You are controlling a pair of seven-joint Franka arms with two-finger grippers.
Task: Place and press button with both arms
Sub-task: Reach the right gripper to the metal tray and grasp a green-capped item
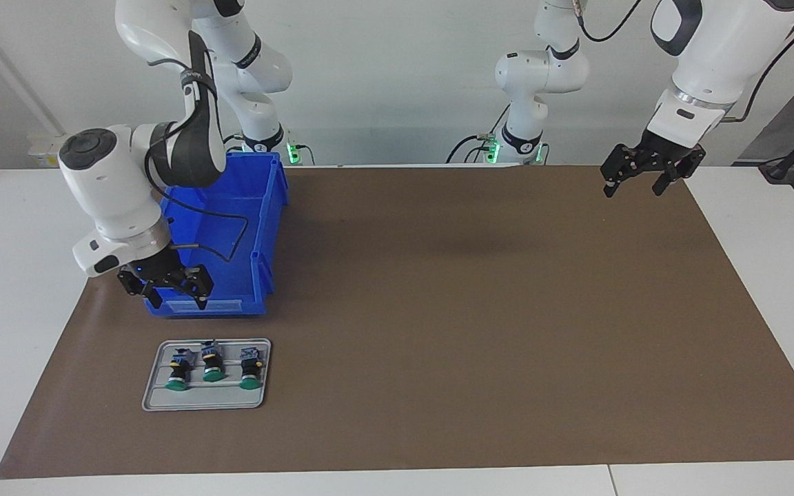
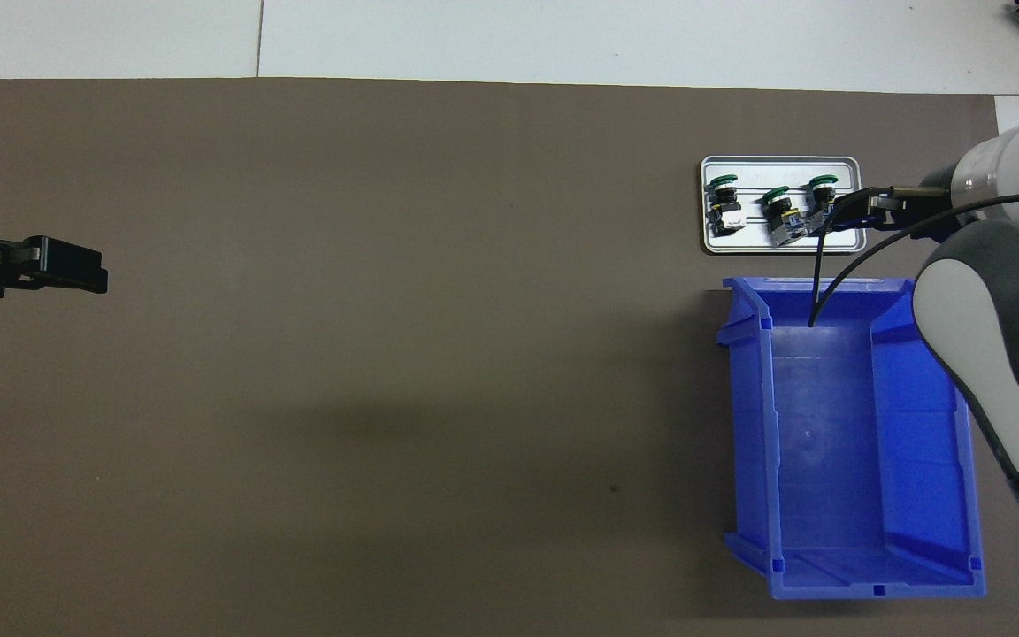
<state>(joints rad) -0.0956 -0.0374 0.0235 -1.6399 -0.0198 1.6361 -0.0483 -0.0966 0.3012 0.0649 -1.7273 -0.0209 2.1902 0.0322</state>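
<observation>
Showing three buttons (image 1: 212, 365) on tray (image 1: 156, 386); overhead partly hides one behind right jaws (image 2: 863, 208)

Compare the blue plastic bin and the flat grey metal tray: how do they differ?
The blue plastic bin is deep with tall walls; the flat grey metal tray is shallow with a low rim. The bin looks empty, while the tray carries three green-capped push-buttons in a row. The bin lies nearer to the robots than the tray. Both sit on the brown mat at the right arm's end of the table.
</observation>
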